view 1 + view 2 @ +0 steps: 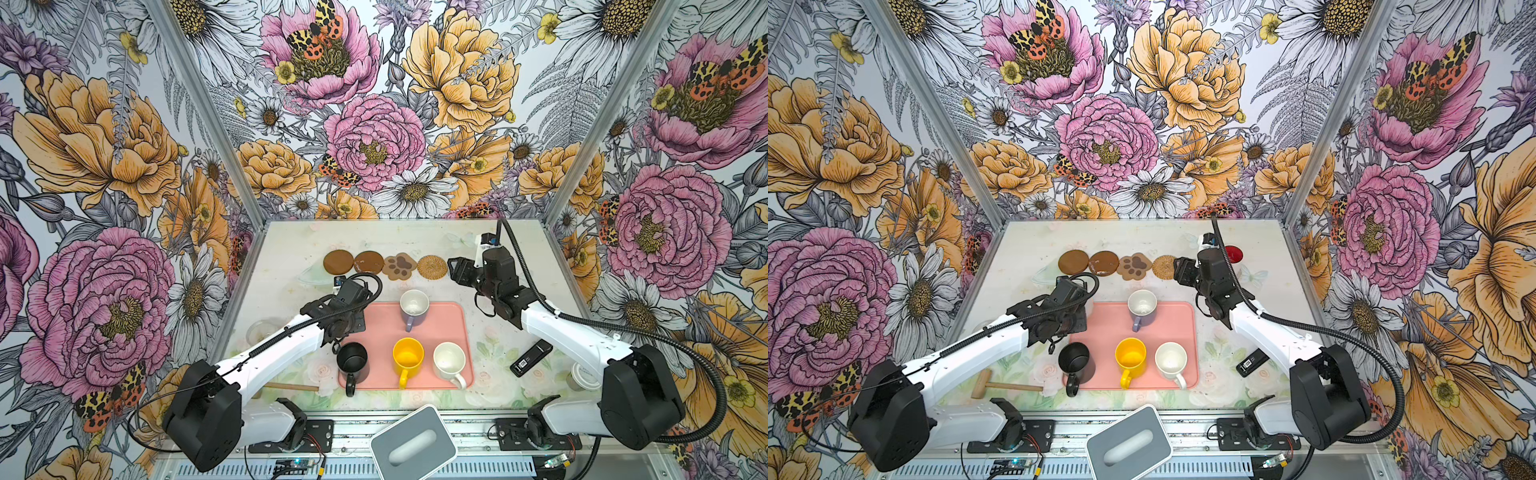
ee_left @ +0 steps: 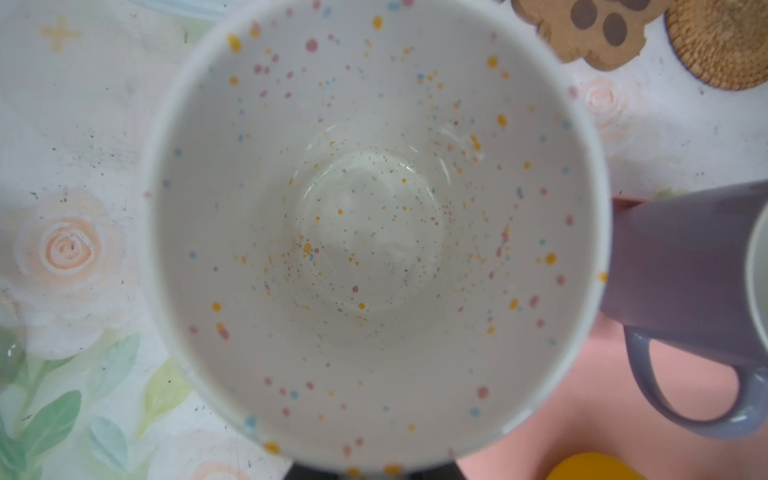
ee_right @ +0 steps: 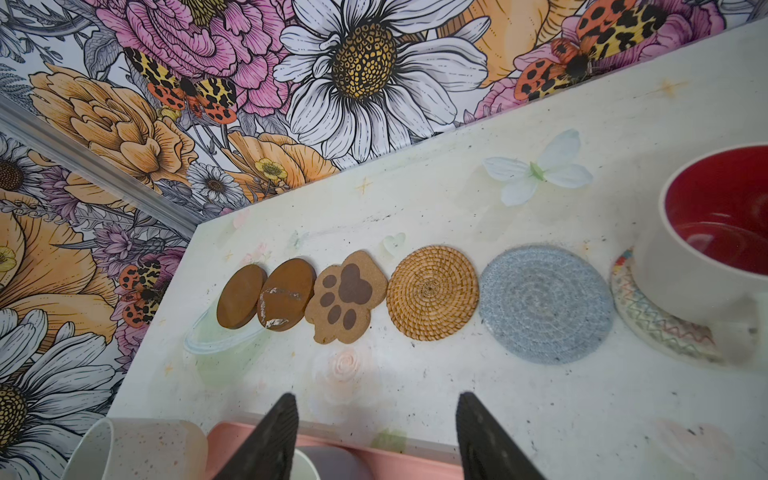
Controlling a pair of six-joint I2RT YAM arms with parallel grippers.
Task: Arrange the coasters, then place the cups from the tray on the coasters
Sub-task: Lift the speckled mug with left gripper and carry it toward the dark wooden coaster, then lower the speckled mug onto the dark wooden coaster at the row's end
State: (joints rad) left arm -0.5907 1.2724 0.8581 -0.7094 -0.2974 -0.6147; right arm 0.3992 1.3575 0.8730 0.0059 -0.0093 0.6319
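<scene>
On tabletop [image 1: 291, 249]: coasters [image 3: 432, 293] rowed, red-lined mug [image 3: 715, 216] seated | speckled mug [image 2: 374, 232] pinched by left end effector [image 1: 347, 328] | right end effector [image 3: 376, 395] spread, empty | four mugs [image 1: 408, 355] pending

Bare desk [image 1: 374, 239] lies open behind the coasters [image 1: 432, 266] and between them and the tray [image 1: 382, 332]. The lavender mug [image 1: 414, 309], black mug [image 1: 352, 361], yellow mug [image 1: 408, 356] and white mug [image 1: 449, 360] stand apart on it, middle bare. The left arm [image 1: 286, 336] overhangs its far-left corner.
</scene>
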